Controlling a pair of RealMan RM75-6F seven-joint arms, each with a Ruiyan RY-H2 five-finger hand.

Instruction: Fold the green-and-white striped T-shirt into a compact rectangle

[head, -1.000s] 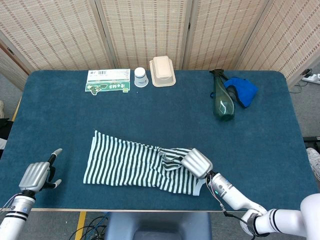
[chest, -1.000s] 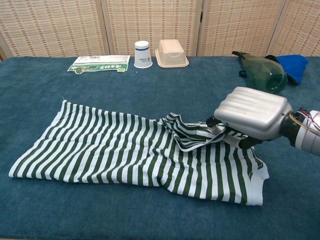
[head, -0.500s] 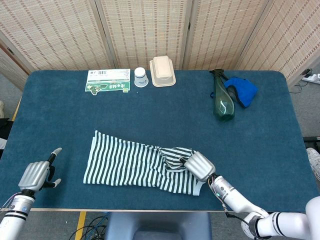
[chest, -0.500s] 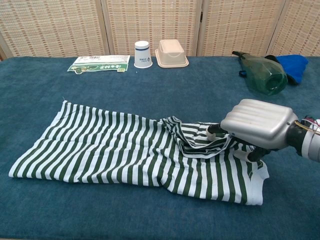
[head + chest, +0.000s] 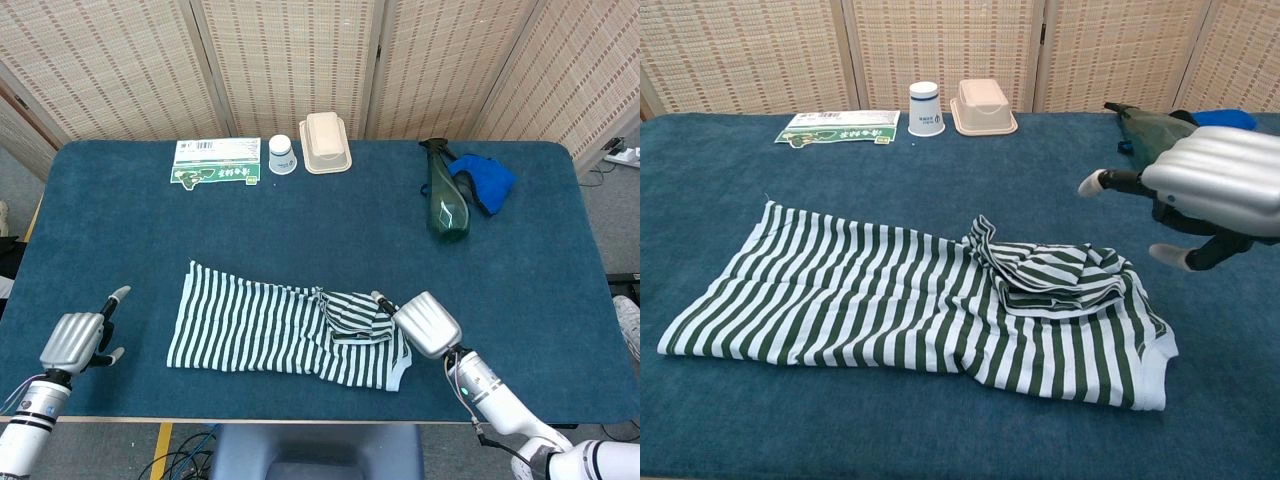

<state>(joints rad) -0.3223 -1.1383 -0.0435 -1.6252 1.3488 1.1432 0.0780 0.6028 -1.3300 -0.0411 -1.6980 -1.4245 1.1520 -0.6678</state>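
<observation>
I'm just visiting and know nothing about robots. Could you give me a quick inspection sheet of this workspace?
Surface: table covered in dark teal cloth.
Job's things: striped T-shirt lies flat, one part bunched into a heap on its right half; not yet a rectangle.
Clutter: green packet, paper cup, beige container, green bottle lying down, blue cloth, all along the far edge.
Hands: right hand above the shirt, fingers apart, empty; left hand off to the side, empty.
Cables: some below the near table edge.
Surroundings: woven folding screens.
</observation>
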